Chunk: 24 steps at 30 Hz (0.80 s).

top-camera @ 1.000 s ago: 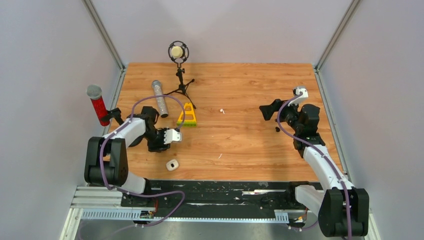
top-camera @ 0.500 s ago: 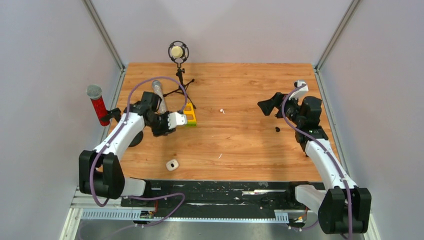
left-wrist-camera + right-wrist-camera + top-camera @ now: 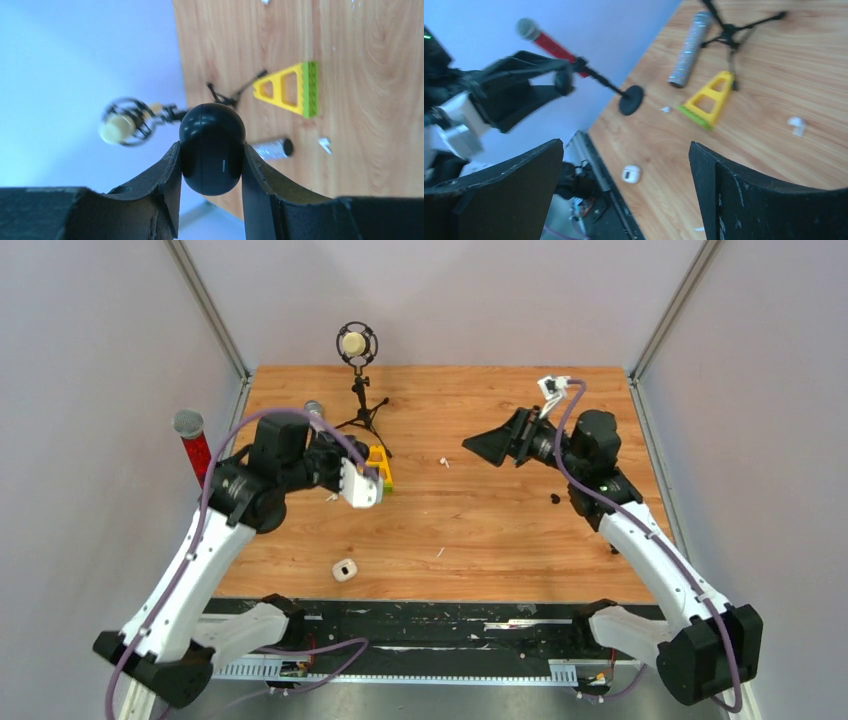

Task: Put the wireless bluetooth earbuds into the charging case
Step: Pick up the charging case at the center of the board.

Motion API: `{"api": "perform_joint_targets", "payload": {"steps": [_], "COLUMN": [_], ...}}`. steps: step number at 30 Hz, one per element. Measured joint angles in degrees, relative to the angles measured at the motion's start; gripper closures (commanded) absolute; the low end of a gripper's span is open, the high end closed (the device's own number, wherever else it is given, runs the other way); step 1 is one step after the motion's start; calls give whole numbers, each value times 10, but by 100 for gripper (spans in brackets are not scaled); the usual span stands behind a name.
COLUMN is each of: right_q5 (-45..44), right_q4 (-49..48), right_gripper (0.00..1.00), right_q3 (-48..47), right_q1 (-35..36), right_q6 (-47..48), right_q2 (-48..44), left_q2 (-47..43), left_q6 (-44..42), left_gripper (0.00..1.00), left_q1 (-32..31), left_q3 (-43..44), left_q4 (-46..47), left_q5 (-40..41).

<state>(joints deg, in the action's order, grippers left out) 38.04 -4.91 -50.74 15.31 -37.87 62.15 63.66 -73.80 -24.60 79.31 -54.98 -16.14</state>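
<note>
The white charging case [image 3: 344, 569] lies closed near the table's front edge, left of centre, and shows small in the right wrist view [image 3: 631, 174]. One white earbud [image 3: 443, 462] lies mid-table [image 3: 796, 125]; another white speck [image 3: 439, 552] lies nearer the front. My left gripper [image 3: 330, 458] is raised above the table's left side, shut on a small black oval object [image 3: 212, 135] pinched between its fingertips [image 3: 211, 150]. My right gripper [image 3: 495, 448] hangs open and empty over the back right, facing left [image 3: 626, 147].
A yellow-green triangle block [image 3: 376, 470], a silver cylinder [image 3: 689, 49] and a tripod microphone [image 3: 355, 345] stand at the back left. A red microphone [image 3: 195, 450] stands at the left edge. A small black piece [image 3: 555, 498] lies by the right arm.
My left arm has risen and swung toward the back with the black oval object held, the jaws having narrowed a little early on. The right arm has lifted and turned left.
</note>
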Motion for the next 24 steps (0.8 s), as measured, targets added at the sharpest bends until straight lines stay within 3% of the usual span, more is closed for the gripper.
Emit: {"api": "perform_joint_targets", "payload": {"steps": [6, 12, 20, 24], "right_q5": [-11, -65, -104, -130], "right_q4": [-44, -45, -43, -46], "right_gripper": [0, 2, 6, 18], "right_q3": [-94, -154, -161, -161], "right_q1": [151, 242, 290, 295], "right_q6": [-10, 42, 103, 125], "right_q2": [58, 127, 170, 169], "left_q2": [-132, -88, -80, -85], "left_q6": [-116, -99, -30, -5], "left_gripper": [88, 92, 91, 90], "left_q1": [-73, -92, -93, -93], "left_q3": [-172, -181, -181, -181], "left_q4": [125, 215, 300, 315], "left_q5": [-25, -28, -29, -39]}}
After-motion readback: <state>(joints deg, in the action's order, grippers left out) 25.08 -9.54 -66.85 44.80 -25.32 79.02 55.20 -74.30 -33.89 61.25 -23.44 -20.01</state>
